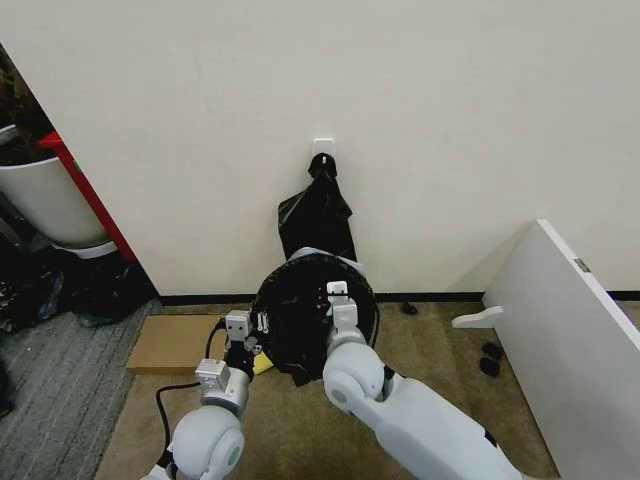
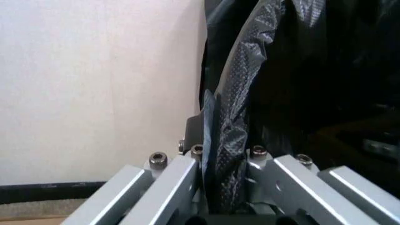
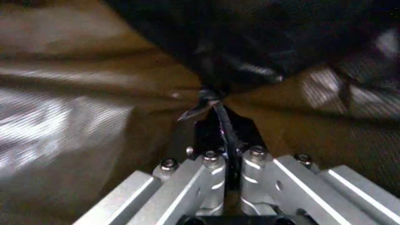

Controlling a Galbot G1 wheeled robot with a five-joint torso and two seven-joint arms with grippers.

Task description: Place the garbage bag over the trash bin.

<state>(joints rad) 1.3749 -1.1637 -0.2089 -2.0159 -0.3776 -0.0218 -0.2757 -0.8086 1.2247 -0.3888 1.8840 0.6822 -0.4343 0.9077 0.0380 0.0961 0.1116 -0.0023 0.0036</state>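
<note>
The trash bin stands on the floor against the wall, its mouth covered by the glossy black garbage bag. Only a pale strip of the far rim shows. My left gripper is at the bin's left rim. In the left wrist view that gripper is shut on a crinkled fold of the bag. Over the right half of the mouth my right gripper grips the film. In the right wrist view the right gripper is shut on a pinched strand of the bag.
A bundle of black bags hangs from a white wall hook just behind the bin. A flat cardboard sheet lies at the left, and beyond it stands a white tub with a red frame. A white board leans at the right.
</note>
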